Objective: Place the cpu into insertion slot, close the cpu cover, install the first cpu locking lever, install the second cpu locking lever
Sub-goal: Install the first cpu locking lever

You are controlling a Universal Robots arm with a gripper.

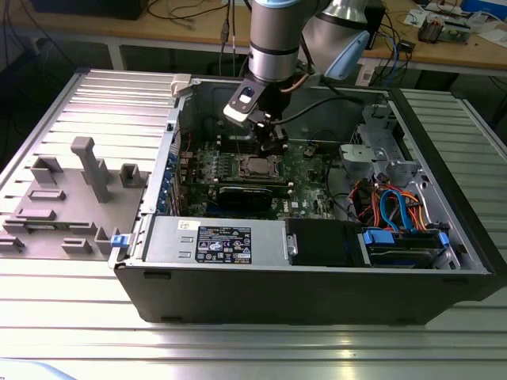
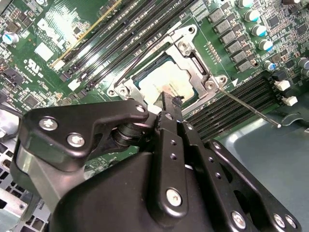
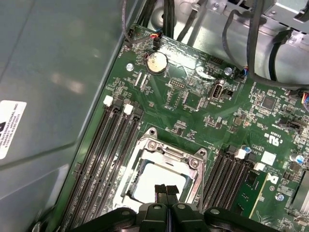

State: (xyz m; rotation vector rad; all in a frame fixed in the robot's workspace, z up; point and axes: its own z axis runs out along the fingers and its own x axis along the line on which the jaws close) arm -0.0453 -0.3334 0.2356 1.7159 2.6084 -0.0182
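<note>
**Exterior view.** I am logging one open computer case (image 1: 317,269), dark sheet steel, lying on its side on the ribbed aluminium tabletop (image 1: 238,348) so that the motherboard (image 1: 309,170) is facing up toward the arm. The gripper (image 1: 273,146) is hanging in the upper middle of the frame, directly over the socket. The cpu (image 1: 260,166) is sitting beneath it as a small silvery square. Grey plastic fixtures (image 1: 91,170) are standing at the exterior view's left.

**Second wrist view.** I am noting the gripper (image 2: 170,102), matte black with bolted links. Its fingers are pressing together on nothing, with the tips just above the edge of the cpu (image 2: 164,79). The cpu cover (image 2: 195,58), a bright stamped frame, is lying flat around the chip. One thin wire locking lever (image 2: 248,107) is jutting free across the black memory slots (image 2: 241,94), so I am judging it unlatched.

**First wrist view.** I am listing the clenched gripper (image 3: 166,189) over the pale cpu (image 3: 154,179), with the cpu cover (image 3: 169,152) framing it. A round coin battery (image 3: 156,62) is sitting on the glossy green board.
</note>
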